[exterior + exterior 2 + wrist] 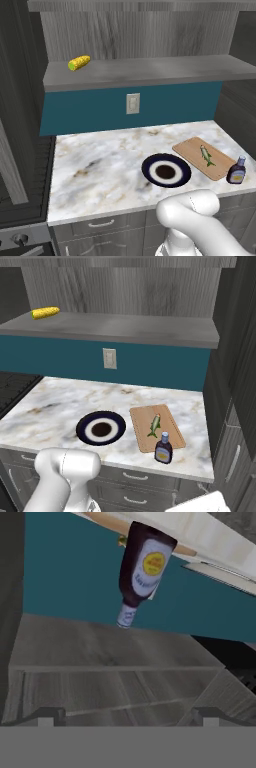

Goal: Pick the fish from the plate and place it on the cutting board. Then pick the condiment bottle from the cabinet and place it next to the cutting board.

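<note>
One dark brown condiment bottle, pale-capped and yellow-labelled, stands beside the cutting board; end effector spread, empty.

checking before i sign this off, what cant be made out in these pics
- Orange-yellow label text on the small dark brown condiment bottle: blurred in the hand view, too small in the base views.
- Light-brown wooden cutting board: cut off by the hand view's top edge.
- Lower arm: cut off by both base views' bottom edges.
- Open gripper: just the fingertips show.
</note>
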### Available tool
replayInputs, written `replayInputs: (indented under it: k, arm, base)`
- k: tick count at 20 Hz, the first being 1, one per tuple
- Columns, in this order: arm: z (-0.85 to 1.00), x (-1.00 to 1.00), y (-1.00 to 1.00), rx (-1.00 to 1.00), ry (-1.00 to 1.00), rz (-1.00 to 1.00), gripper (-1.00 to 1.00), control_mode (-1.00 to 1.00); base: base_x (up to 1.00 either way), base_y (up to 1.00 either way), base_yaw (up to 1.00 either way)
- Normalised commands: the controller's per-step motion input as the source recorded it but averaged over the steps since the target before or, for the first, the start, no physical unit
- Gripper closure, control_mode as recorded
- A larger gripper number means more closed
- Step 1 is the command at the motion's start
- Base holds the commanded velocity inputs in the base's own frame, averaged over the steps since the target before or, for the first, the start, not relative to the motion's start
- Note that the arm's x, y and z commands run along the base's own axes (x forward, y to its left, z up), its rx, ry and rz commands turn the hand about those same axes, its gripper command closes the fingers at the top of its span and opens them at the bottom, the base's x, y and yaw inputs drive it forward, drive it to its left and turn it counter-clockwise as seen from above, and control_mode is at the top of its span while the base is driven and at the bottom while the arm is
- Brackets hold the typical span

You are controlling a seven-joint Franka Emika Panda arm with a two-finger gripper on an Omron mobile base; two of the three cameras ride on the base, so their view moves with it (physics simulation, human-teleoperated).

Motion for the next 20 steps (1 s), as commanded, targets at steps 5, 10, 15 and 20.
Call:
replayInputs:
  k: [5,10,15,20]
  arm:
    - [0.08,-0.24,-0.3,0.0,0.0,0.0,-1.0,-1.0]
    - [0.19,-0.01,-0.24,0.01,0.0,0.0,-1.0,-1.0]
    - [0.27,0.0,-0.22,0.01,0.0,0.0,-1.0,-1.0]
    - [0.31,0.0,-0.2,0.01,0.0,0.0,-1.0,-1.0]
  base:
    - [0.0,0.0,0.0]
    - [0.0,0.0,0.0]
    - [0.0,0.0,0.0]
    - [0.0,0.0,0.0]
